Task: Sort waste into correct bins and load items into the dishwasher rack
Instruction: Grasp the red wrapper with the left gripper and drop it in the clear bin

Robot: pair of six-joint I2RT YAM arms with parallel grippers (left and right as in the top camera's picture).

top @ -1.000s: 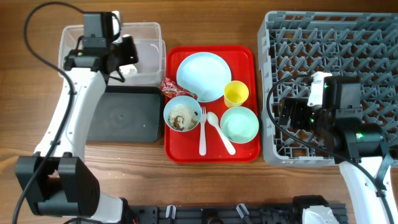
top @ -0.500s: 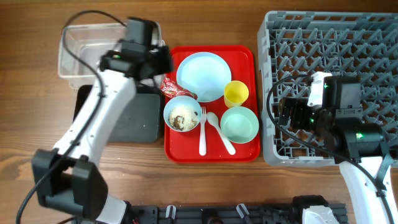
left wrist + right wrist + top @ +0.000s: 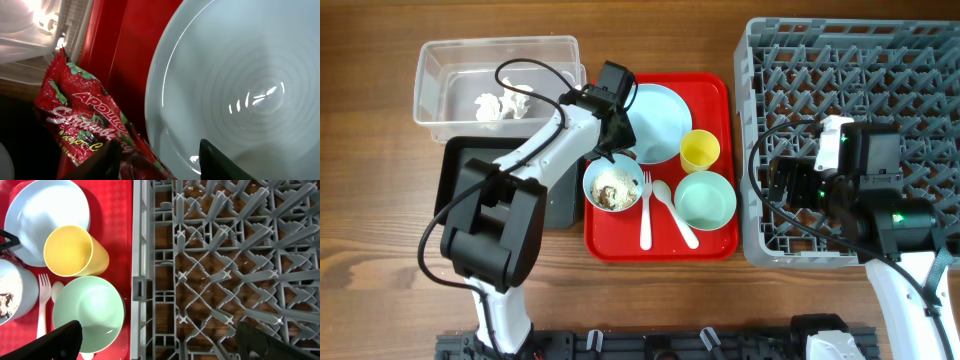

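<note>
I see the serving tray (image 3: 716,86) between the tub (image 3: 438,50), left, and the dishwasher rack (image 3: 860,60), right. On it the plate (image 3: 658,118) lies behind the fork (image 3: 646,212) and spoon (image 3: 676,218). The tissue (image 3: 488,105) lies in the tub.

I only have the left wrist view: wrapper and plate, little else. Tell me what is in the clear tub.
Observer: Overhead shows crumpled white tissue lying in the clear tub.
Operator: Report the right hand.
Observer: It is open and empty, over the dishwasher rack at the edge beside the red tray.
Operator: Now the pale blue bowl.
Observer: It holds brown-and-white crumbs.
</note>
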